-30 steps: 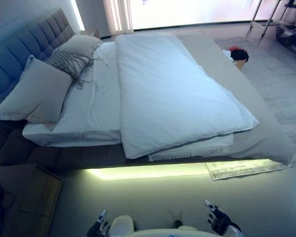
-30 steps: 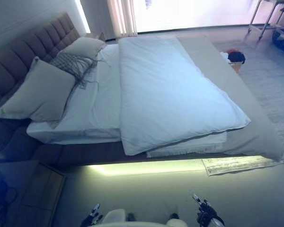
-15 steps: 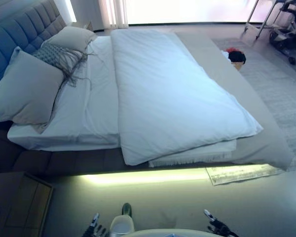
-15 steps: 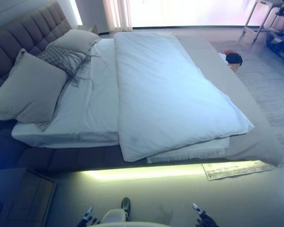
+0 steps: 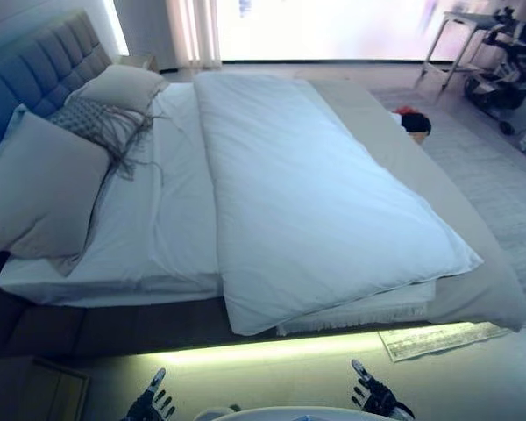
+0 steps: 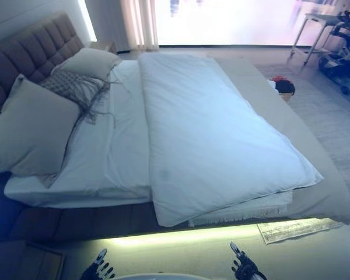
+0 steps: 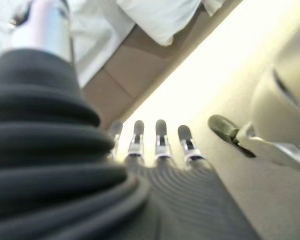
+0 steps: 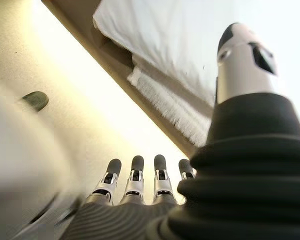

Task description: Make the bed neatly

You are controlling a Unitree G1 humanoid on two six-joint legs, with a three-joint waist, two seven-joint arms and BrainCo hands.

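Observation:
A white duvet (image 5: 307, 193) lies folded lengthwise on the bed, covering its middle strip and overhanging the near edge. The white sheet (image 5: 158, 228) shows bare to its left, a grey blanket (image 5: 456, 210) to its right. Two beige pillows (image 5: 35, 189) (image 5: 123, 83) and a fringed grey cushion (image 5: 101, 118) lean at the tufted headboard (image 5: 26, 79). My left hand (image 5: 149, 405) and right hand (image 5: 373, 396) hang low over the floor before the bed, both open with straight fingers and holding nothing. The wrist views show the fingers (image 7: 160, 137) (image 8: 135, 175) spread, with the bed's edge beyond.
A lit strip glows under the bed frame (image 5: 272, 346). A wooden nightstand (image 5: 44, 381) stands at the lower left. A patterned rug (image 5: 438, 338) pokes out at the bed's foot corner. A basket with red and black items (image 5: 412, 123) and a metal stand (image 5: 456, 44) are on the far side.
The camera has moved closer to the bed and tilted, so the bed fills more of the view. Both hands stay low and open.

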